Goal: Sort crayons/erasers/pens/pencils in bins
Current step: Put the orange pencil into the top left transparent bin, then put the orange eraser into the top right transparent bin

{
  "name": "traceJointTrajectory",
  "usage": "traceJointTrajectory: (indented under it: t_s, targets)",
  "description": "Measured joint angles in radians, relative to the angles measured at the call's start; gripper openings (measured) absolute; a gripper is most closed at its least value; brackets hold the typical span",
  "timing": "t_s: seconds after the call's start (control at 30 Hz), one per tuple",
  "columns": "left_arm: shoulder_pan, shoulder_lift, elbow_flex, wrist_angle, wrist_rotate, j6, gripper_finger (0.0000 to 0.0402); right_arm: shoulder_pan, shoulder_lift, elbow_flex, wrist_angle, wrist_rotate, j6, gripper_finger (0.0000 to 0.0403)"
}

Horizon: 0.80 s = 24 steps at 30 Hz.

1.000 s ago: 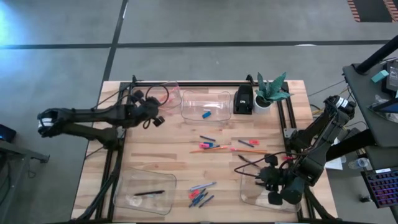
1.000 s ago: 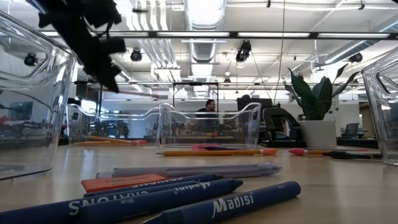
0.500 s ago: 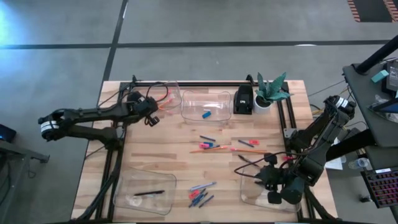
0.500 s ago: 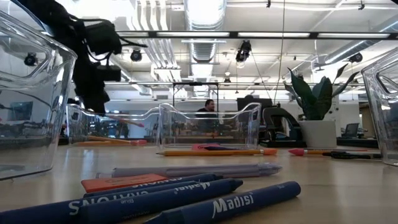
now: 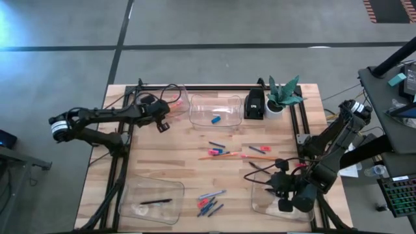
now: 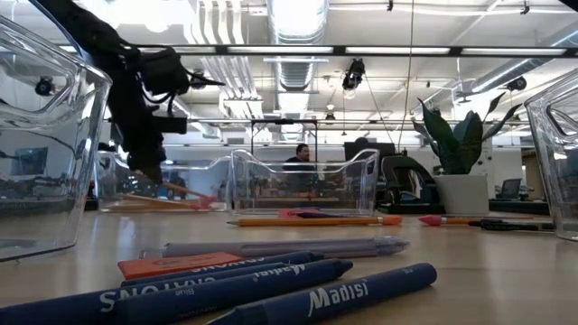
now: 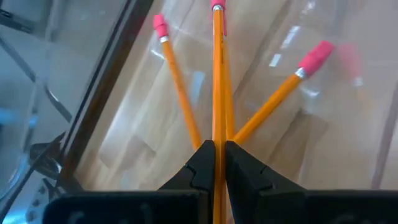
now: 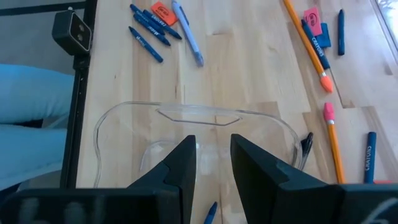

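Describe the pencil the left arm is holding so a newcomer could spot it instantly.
Start at the clear bin in the table's far left corner, beside the middle bin holding a blue piece. The left pincer hangs over it, shut on an orange pencil. Three more pencils lie loose on the bin floor, splayed either side and behind; only this one runs up between the fingers.

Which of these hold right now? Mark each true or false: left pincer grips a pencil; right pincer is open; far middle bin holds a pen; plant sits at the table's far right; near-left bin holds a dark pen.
1. The left pincer grips a pencil. True.
2. The right pincer is open. True; it hangs over the near-right bin.
3. The far middle bin holds a pen. False: it holds a small blue piece.
4. The plant sits at the table's far right. True.
5. The near-left bin is empty. False: a dark pen lies in it.
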Motion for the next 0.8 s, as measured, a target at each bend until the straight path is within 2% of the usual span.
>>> traceJointTrajectory:
  t_s: [0.3,0.63,0.8]
  targets:
    - [0.0,-0.03,0.003,-0.002,0.009,0.0,0.001,-0.018,0.0,0.0,0.0,0.0,0.0,0.0091]
    - [0.0,-0.044,0.021,-0.003,0.008,-0.001,0.0065,-0.018,0.0,0.0,0.003,0.0,0.0,0.0091]
    - [0.0,-0.05,0.04,-0.004,-0.013,-0.003,0.0074,-0.025,0.0,0.0,0.003,0.005,0.001,0.0091]
